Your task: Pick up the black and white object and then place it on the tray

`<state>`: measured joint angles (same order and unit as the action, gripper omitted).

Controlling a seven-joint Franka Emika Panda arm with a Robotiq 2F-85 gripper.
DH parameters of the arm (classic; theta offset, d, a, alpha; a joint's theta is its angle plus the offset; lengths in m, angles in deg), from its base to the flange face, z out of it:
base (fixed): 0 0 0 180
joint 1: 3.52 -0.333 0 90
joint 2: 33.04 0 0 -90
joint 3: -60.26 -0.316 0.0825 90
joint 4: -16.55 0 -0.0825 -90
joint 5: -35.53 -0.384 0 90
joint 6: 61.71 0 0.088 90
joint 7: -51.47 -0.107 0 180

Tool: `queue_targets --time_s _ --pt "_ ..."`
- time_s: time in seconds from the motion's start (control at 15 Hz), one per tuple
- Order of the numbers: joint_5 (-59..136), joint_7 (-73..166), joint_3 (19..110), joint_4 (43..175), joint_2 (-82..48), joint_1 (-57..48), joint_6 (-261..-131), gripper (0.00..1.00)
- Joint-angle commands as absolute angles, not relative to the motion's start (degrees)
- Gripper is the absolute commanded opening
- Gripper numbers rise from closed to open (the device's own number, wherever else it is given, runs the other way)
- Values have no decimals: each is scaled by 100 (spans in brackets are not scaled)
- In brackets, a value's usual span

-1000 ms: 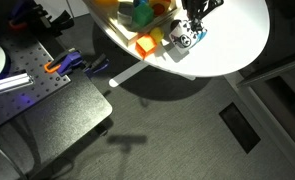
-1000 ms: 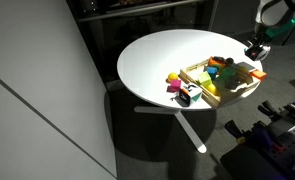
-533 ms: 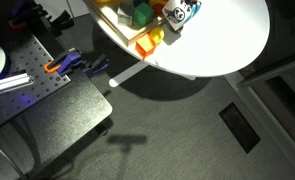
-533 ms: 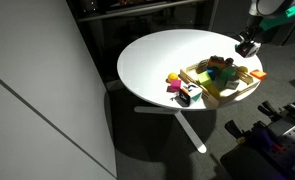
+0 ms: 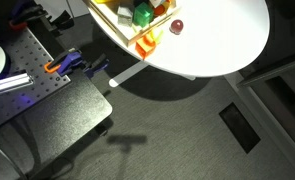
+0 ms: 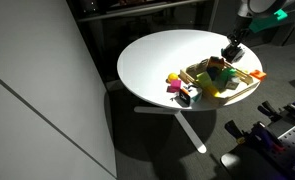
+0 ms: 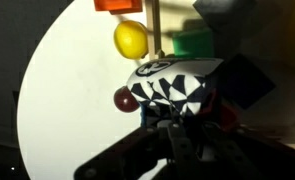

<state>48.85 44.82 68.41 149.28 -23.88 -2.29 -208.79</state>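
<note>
My gripper is shut on the black and white object, a checkered cube held up between the dark fingers. In an exterior view the gripper hangs over the far side of the light-wood tray; the cube is too small to make out there. In an exterior view with the table at its top, the gripper is out of frame and only a corner of the cube shows at the top edge. The wrist view shows a wooden wall of the tray just beyond the cube.
A dark red ball lies on the round white table and shows beside the cube in the wrist view. Coloured blocks fill the tray: green, orange, a yellow ball. Small toys lie outside the tray.
The gripper has lifted the black and white object off the table beside the red ball and carried it towards the tray, leaving one exterior view's frame.
</note>
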Motion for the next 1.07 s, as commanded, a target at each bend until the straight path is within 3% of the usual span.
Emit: queue_targets --time_s 0.0,0.87,0.93,1.0 --pt "4454 4655 6544 14901 -2429 -219 -20705 5" --pt "4267 4144 6045 14309 -1762 -758 -20869 5" --pt "4319 4087 6065 14283 -1707 -817 -20916 31" --pt "4359 4032 6086 14261 -1658 -868 -20957 37"
